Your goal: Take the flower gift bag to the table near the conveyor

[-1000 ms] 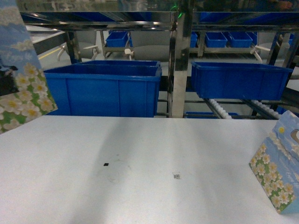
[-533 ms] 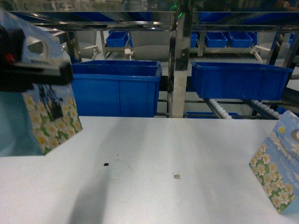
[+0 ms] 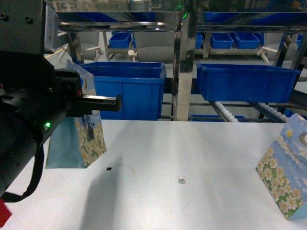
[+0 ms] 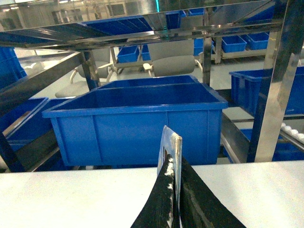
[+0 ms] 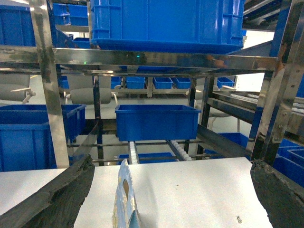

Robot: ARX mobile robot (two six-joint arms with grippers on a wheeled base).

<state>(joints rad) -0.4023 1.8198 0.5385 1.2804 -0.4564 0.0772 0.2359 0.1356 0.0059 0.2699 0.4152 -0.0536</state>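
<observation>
Left wrist view, nearest thing: my left claw [image 4: 175, 209] has its two dark fingers pressed together on the thin top edge of the bag [image 4: 169, 156]. Clamped shut on it.

Head view: that bag [image 3: 79, 143] hangs below the left arm over the left part of the table [image 3: 192, 158]. Its bottom edge looks just clear of the top; I cannot tell for certain. It hangs tilted from the claw, broad face turned at an angle to me.

A second bag [image 3: 285, 179] stands at the table's right edge. In the right wrist view it [image 5: 124, 202] rises edge-on between the right claw's [image 5: 171, 197] fingers, which stand wide apart and touch nothing.

Beyond the far table edge: blue bins [image 3: 122, 91], then the conveyor [image 3: 228, 112] with its rollers.

Judgement: the left arm has the carry. The move is straight down, about where the bag is now.
</observation>
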